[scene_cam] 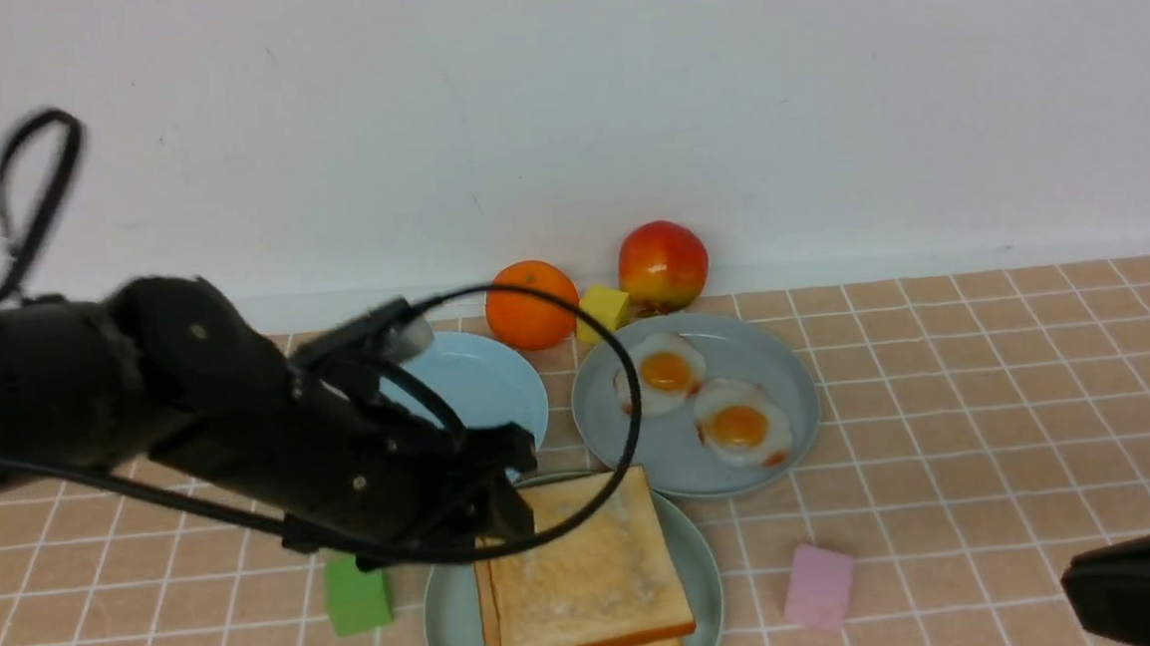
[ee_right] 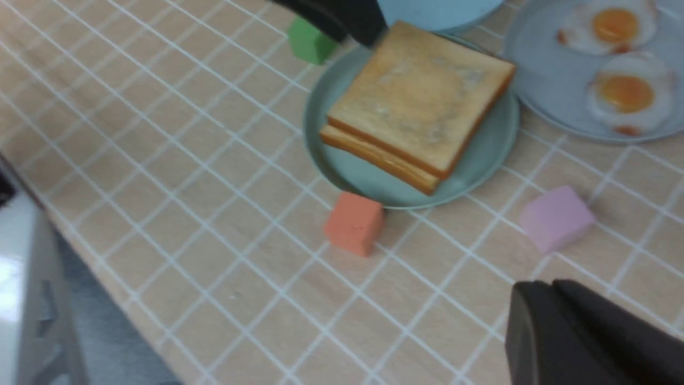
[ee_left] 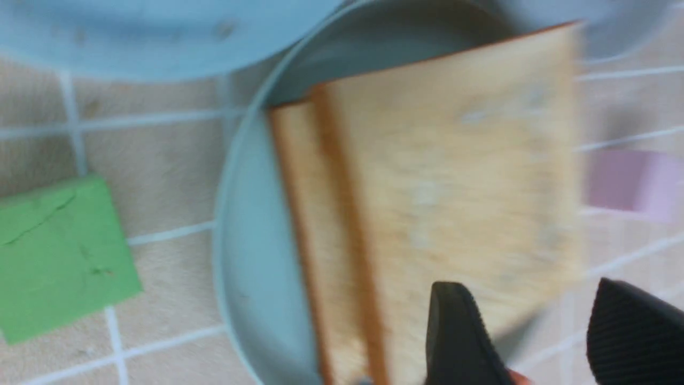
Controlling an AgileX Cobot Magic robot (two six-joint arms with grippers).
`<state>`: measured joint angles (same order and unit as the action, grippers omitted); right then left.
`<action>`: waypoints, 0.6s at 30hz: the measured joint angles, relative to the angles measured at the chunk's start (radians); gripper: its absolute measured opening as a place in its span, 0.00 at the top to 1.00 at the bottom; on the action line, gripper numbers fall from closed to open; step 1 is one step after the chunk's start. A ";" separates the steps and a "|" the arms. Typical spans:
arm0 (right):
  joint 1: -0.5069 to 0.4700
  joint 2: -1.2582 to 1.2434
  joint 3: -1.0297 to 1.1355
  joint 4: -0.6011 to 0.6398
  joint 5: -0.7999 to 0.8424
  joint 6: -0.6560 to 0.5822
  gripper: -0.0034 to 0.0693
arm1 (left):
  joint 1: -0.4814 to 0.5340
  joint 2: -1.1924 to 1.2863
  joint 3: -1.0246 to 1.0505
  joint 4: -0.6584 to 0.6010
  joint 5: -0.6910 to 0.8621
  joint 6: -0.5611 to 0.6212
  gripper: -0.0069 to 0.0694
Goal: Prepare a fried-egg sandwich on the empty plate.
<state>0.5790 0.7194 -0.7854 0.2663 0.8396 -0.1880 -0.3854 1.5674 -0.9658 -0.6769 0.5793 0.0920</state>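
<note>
a: where is the sandwich (scene_cam: 585, 572)?
b: on the green plate (scene_cam: 450, 610), two toasts stacked. the left end effector (scene_cam: 505, 487) hangs just over the plate's far left side, fingers apart, holding nothing.
a: and the right end effector (ee_right: 556, 310)?
b: well right of the plate, fingers together.

Tiled table (scene_cam: 988, 388): mint-green plate (scene_cam: 453, 610), two bluish plates (scene_cam: 484, 379), fruit (scene_cam: 531, 305), blocks (scene_cam: 818, 586).

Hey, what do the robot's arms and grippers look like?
Both arms are matte black. The left arm is chunky and rounded, with thin black cables looping off it. The left gripper has ribbed fingers; the right gripper looks plain black.
</note>
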 joint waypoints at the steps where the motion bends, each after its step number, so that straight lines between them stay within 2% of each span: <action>1: 0.000 0.000 0.000 -0.020 0.000 0.013 0.89 | 0.000 -0.030 0.000 0.004 0.014 0.002 0.45; 7: 0.000 0.000 0.000 -0.157 0.015 0.194 0.88 | 0.000 -0.200 0.000 0.065 0.137 0.003 0.51; 8: 0.000 -0.002 0.002 -0.180 0.014 0.243 0.87 | 0.000 -0.265 0.000 0.083 0.182 0.000 0.56; 12: 0.000 -0.022 0.018 -0.192 -0.029 0.254 0.87 | 0.000 -0.418 0.023 0.095 0.250 -0.023 0.67; 14: 0.000 -0.071 0.054 -0.197 -0.114 0.249 0.87 | 0.000 -0.576 0.087 0.096 0.283 -0.072 0.76; 18: 0.000 -0.202 0.121 -0.193 -0.231 0.248 0.86 | 0.000 -0.809 0.208 0.099 0.310 -0.130 0.87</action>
<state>0.5790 0.5177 -0.6641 0.0729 0.6089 0.0597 -0.3854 0.7586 -0.7583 -0.5781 0.8891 -0.0380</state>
